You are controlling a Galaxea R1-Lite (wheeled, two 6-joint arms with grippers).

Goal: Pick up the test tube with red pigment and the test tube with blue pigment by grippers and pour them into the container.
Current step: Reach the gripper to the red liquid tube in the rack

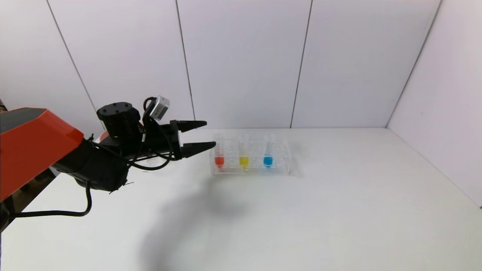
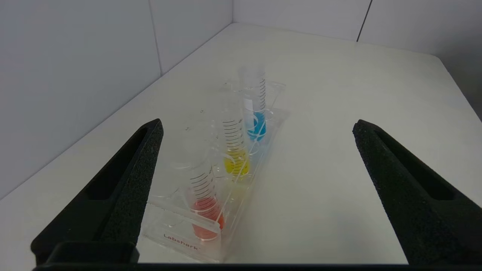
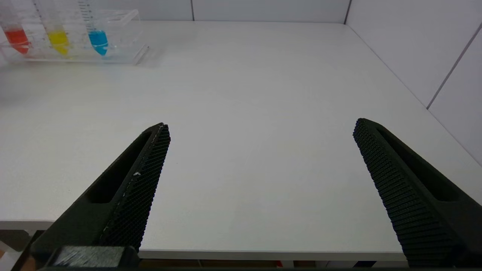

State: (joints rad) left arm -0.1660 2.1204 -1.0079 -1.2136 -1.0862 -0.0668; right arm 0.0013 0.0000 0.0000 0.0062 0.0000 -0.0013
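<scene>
The test tube with red pigment [image 1: 219, 153] [image 2: 205, 195] stands upright at the left end of a clear rack [image 1: 280, 160] [image 2: 177, 235]. At the rack's right end stands the test tube with blue pigment [image 1: 268, 152] [image 2: 256, 113] [image 3: 98, 37]. My left gripper [image 1: 211, 133] [image 2: 258, 126] is open, held level just left of the red tube with nothing between its fingers. My right gripper [image 3: 261, 124] is open and empty over the table's front edge, far from the rack and outside the head view. The container is partly hidden behind my left arm.
A tube with yellow liquid [image 1: 244, 154] [image 2: 235, 150] stands between the red and blue ones. White walls close off the table [image 1: 339, 210] at the back and on the right. The table's front edge [image 3: 263, 254] lies under my right gripper.
</scene>
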